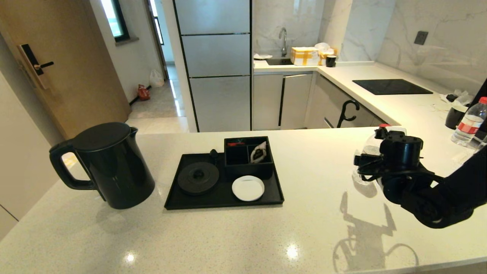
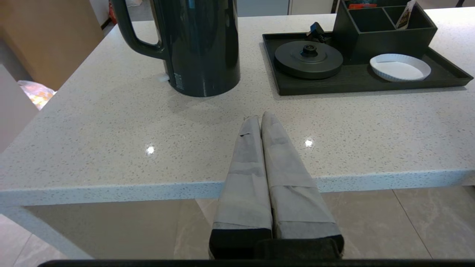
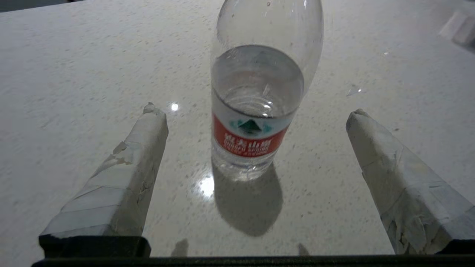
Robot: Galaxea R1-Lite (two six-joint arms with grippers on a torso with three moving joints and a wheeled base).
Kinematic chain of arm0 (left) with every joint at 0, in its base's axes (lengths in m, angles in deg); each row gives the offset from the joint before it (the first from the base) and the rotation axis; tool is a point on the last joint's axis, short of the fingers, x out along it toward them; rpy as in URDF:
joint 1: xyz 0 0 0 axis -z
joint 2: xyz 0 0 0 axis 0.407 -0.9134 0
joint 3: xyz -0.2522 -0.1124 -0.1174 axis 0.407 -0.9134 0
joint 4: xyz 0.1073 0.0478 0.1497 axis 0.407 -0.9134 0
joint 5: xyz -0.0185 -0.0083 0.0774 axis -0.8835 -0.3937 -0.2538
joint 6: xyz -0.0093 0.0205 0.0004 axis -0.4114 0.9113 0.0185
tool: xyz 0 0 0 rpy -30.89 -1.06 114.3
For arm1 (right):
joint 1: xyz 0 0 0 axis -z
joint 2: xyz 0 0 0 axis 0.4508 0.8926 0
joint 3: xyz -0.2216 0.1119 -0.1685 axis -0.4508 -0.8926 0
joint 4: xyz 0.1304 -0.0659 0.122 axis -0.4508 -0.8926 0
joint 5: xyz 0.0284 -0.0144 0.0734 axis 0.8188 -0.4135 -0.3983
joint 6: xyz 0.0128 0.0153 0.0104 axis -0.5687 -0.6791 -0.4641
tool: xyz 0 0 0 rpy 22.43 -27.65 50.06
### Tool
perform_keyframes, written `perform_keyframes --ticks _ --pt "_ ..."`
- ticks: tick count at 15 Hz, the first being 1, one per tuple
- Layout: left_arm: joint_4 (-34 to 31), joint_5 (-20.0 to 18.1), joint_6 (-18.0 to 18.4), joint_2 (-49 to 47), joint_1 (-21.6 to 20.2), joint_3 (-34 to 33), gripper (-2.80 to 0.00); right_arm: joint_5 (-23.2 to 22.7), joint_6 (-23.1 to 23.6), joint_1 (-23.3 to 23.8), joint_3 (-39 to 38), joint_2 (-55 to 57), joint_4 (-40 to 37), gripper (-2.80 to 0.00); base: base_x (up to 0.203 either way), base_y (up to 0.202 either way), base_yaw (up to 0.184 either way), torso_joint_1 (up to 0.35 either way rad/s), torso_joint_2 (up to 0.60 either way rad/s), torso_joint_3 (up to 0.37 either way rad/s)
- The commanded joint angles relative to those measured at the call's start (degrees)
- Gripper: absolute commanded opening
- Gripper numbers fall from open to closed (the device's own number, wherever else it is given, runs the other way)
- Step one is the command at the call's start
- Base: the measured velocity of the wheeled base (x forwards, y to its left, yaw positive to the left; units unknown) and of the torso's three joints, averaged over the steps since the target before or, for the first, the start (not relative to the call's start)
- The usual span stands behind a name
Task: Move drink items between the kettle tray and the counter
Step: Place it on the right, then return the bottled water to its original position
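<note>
The black kettle [image 1: 110,167] [image 2: 200,44] stands on the counter [image 1: 228,236], just left of the kettle tray [image 1: 224,205] [image 2: 356,79]. The tray's round base [image 1: 198,177] and white coaster [image 1: 248,188] are bare. A clear water bottle [image 3: 252,141] with a red-white label stands upright on the counter at the right, its red cap [image 1: 382,127] showing behind the wrist. My right gripper [image 1: 365,167] [image 3: 256,113] is open, one finger on each side of the bottle and both well apart from it. My left gripper [image 2: 259,118] is shut and empty over the counter's near edge.
A second water bottle [image 1: 470,121] and a black cup [image 1: 454,116] stand at the far right. The black hob [image 1: 392,86] lies on the back counter, with a sink and yellow-taped boxes [image 1: 304,56] beyond. The tray also bears a black divided box [image 1: 247,156].
</note>
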Motion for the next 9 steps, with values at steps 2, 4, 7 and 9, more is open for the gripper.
perform_keyframes --ticks 2,4,7,9 --pt "0.0 0.0 0.0 0.0 0.0 0.0 -2.8 -2.4 -0.6 -0.3 -3.0 -6.1 0.0 0.0 0.0 0.0 0.0 0.0 0.0 0.0" --pt "0.0 0.0 0.0 0.0 0.0 0.0 -2.8 -3.4 -0.2 -0.3 -5.1 -11.1 -1.0 0.0 0.0 0.0 0.0 0.0 0.0 0.0" --pt "0.0 0.0 0.0 0.0 0.0 0.0 -2.8 -5.3 0.4 -0.5 -6.2 -15.0 -6.1 -2.8 0.0 0.0 0.0 0.0 0.0 0.0" --pt "0.0 0.0 0.0 0.0 -0.1 0.0 -2.8 -9.2 0.7 -1.1 -6.0 -25.4 -15.5 -2.8 0.0 0.0 0.0 0.0 0.0 0.0"
